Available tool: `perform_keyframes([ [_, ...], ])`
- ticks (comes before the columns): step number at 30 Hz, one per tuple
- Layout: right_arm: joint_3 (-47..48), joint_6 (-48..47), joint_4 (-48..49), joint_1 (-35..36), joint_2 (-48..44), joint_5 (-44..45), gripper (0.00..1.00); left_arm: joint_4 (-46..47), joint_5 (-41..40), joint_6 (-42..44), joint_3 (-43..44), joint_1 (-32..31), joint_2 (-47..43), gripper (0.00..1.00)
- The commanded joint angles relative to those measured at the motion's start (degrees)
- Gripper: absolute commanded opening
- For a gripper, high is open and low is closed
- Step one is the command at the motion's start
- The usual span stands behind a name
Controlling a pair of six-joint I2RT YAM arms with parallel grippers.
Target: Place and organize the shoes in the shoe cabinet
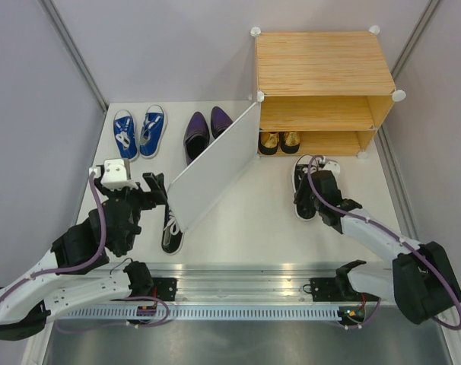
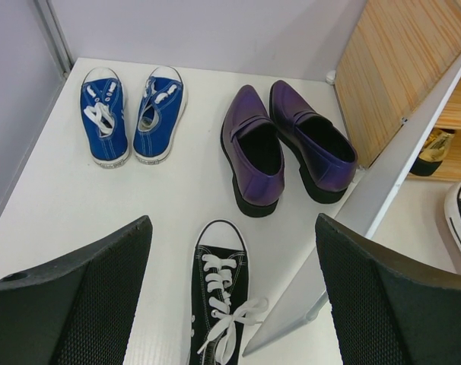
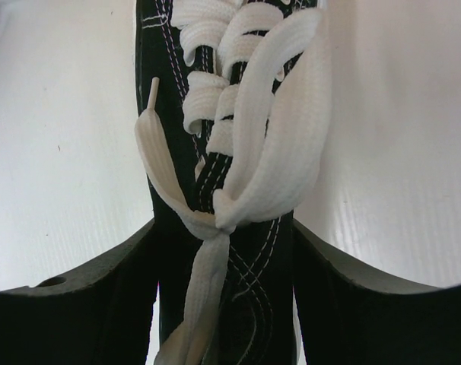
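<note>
Right gripper gripping black shoe by both sides, before cabinet. Left gripper hovering wide open, holding nothing, over second shoe beside cabinet door.

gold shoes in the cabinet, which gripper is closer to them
Right. The right gripper straddles a black sneaker in front of the gold shoes; the left gripper is beyond the open door, over the other black sneaker.

White table, blue sneakers, purple dress shoes, black shoes apart, shoe cabinet.
</note>
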Motion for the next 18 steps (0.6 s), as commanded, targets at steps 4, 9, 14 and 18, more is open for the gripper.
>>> perform_keyframes([
  [4, 1.53, -2.28, -5.2, -3.81, -6.83, 0.32, 0.01, 1.75, 1.25, 2.07, 0.22, 0.1, -1.28, 0.9],
  [9, 1.44, -4.83, -4.85, -7.42, -8.06, 0.33, 0.01, 1.75, 1.42, 1.98, 0.22, 0.1, -1.81, 0.9],
  [14, 3.99, -7.98, -0.57, -9.71, -6.93, 0.33, 0.01, 1.75, 1.95, 2.07, 0.4, 0.1, -1.9, 0.9],
  [18, 5.92, -9.14, 4.37, -11.02, -3.24, 0.07, 0.01, 1.75, 2.22, 1.89, 0.31, 0.1, -2.43, 0.9],
])
